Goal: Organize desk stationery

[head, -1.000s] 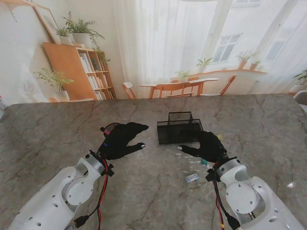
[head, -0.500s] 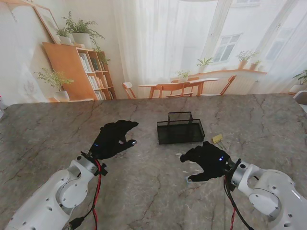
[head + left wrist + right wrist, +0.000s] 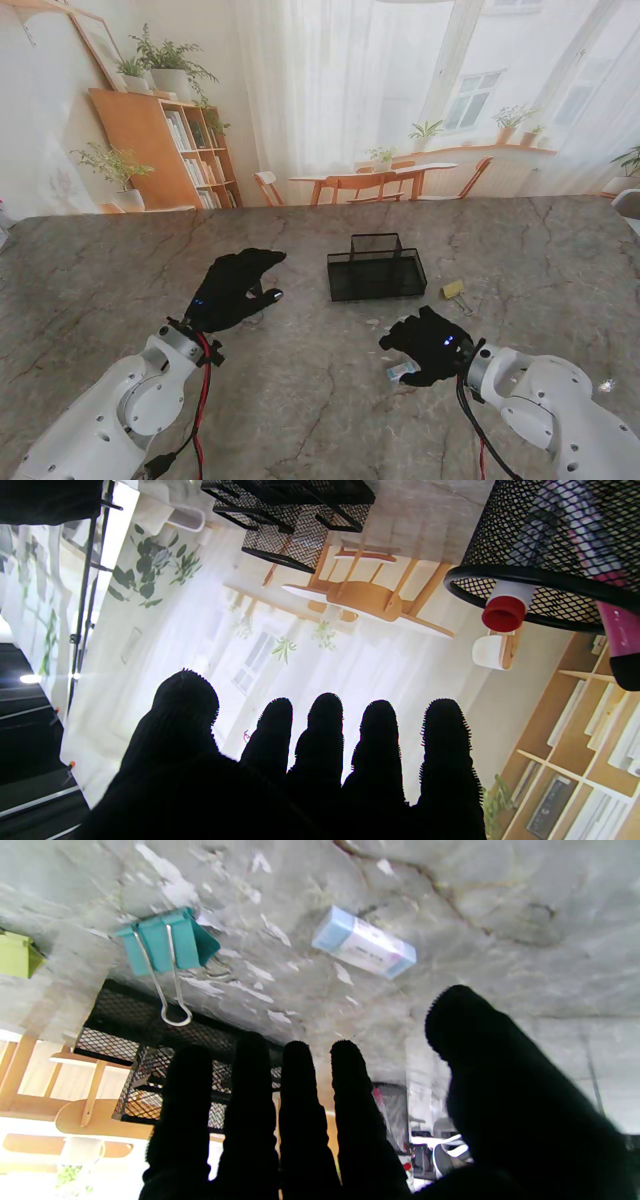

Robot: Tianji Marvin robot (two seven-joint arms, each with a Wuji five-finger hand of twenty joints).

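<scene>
a: how do the arms sit over the table (image 3: 120,260)?

b: the left hand (image 3: 232,290) hovers palm sideways toward the table's middle, left of the mesh organizer (image 3: 376,270), fingers (image 3: 325,735) straight and apart, holding nothing. a mesh pen cup (image 3: 545,555) shows in its wrist view.

a: and the right hand (image 3: 425,345)?

b: it is nearer the robot's edge, reaching leftward, fingers (image 3: 300,1100) spread and empty, over the eraser (image 3: 364,948).

a: smaller stationery?

b: a teal binder clip (image 3: 167,947) lies beside the eraser; a yellow-green clip (image 3: 454,290) rests right of the organizer.
</scene>
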